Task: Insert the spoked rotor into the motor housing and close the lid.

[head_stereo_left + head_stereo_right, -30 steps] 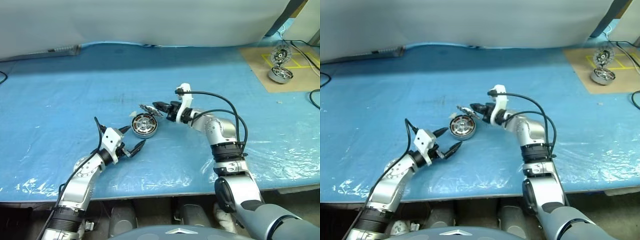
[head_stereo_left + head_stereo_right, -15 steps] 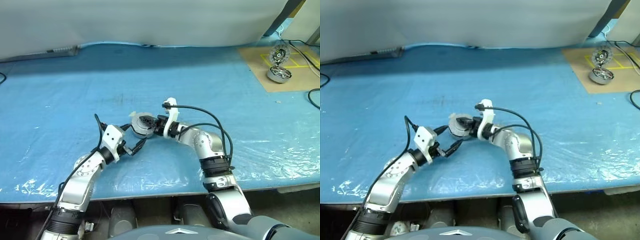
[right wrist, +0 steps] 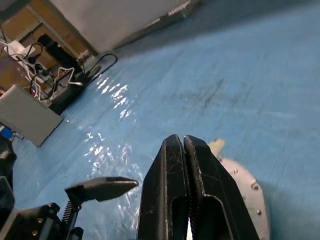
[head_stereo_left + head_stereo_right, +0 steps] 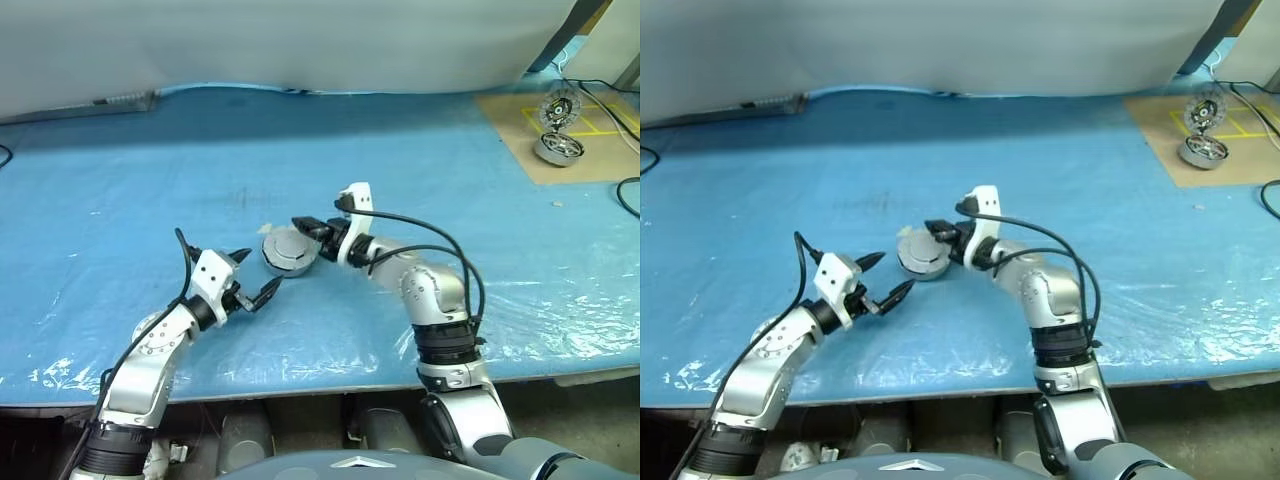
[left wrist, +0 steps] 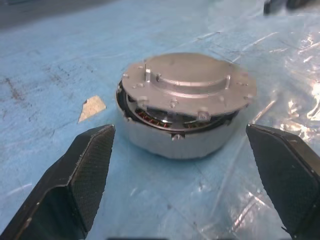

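Observation:
The motor housing (image 4: 287, 252) sits mid-table on the blue sheet. Its lid (image 5: 187, 82) lies down over it, plain grey face up. A thin gap at the near rim shows copper windings, so the lid rests slightly ajar. The spoked rotor is hidden from view. My right gripper (image 4: 300, 224) is shut with nothing in it. It hovers just above the lid's far right edge (image 3: 245, 185), with its fingers (image 3: 181, 150) pressed together. My left gripper (image 4: 258, 271) stands open just short of the housing's near left side. The housing lies ahead of its two fingers (image 5: 80, 185).
A brown board (image 4: 520, 120) at the back right carries another motor unit (image 4: 558, 148). A small pale scrap (image 5: 92, 107) lies on the sheet beside the housing. A white wall panel runs along the back. The table's front edge is near my arms.
The lid stood raised at my right gripper's tips a second ago. It swung down onto the housing, and the right gripper then drew back and up. The left gripper drew back slightly, open.

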